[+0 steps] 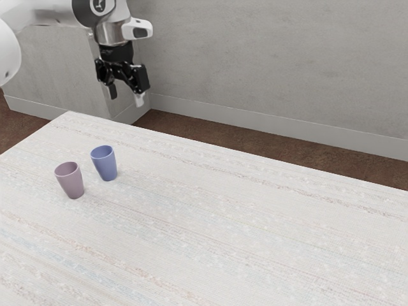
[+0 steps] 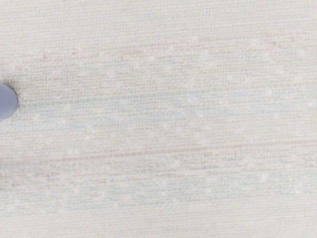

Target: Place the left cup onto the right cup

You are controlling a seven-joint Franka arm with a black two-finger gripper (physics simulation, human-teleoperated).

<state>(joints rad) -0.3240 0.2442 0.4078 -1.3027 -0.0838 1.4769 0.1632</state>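
Observation:
Two small cups stand upright on the pale table (image 1: pixel 242 229), near the exterior view's left. The mauve cup (image 1: pixel 69 180) is the one further left and nearer the front. Just beside it, to the right and a little behind, is the blue cup (image 1: pixel 104 162); the two do not touch. My gripper (image 1: pixel 125 95) hangs high above the table's back edge, well above both cups, open with nothing between its fingers. In the wrist view a sliver of the blue cup (image 2: pixel 6 101) shows against the table surface (image 2: pixel 168 129).
A grey wall with a pale skirting board (image 1: pixel 274 121) runs behind the table, over a brown floor (image 1: pixel 299 150). A grey block (image 1: pixel 57 70) stands behind the arm at the exterior view's left.

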